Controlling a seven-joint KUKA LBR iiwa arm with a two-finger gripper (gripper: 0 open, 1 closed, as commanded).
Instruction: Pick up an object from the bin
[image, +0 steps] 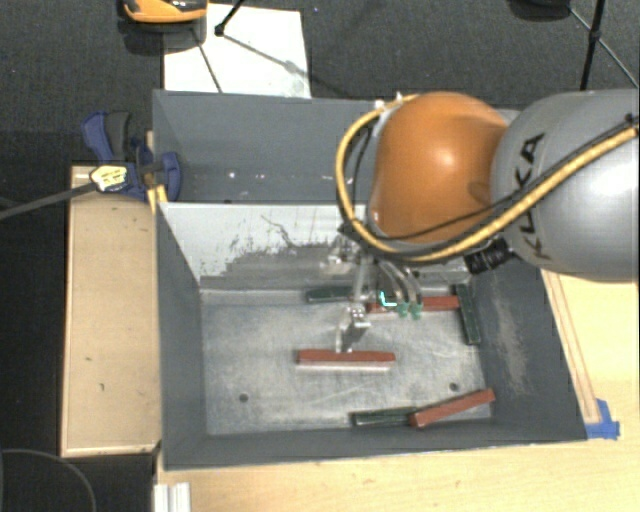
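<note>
The gripper (351, 338) hangs low in the grey metal bin (250, 400), right over a long flat red-brown bar (345, 356) in the middle of the floor. I cannot tell if the gripper is open or closed. Just behind it lies a thin dark green stick (328, 295). Well in front of it lie a second red-brown bar (455, 407) and a second dark green stick (380, 419).
</note>
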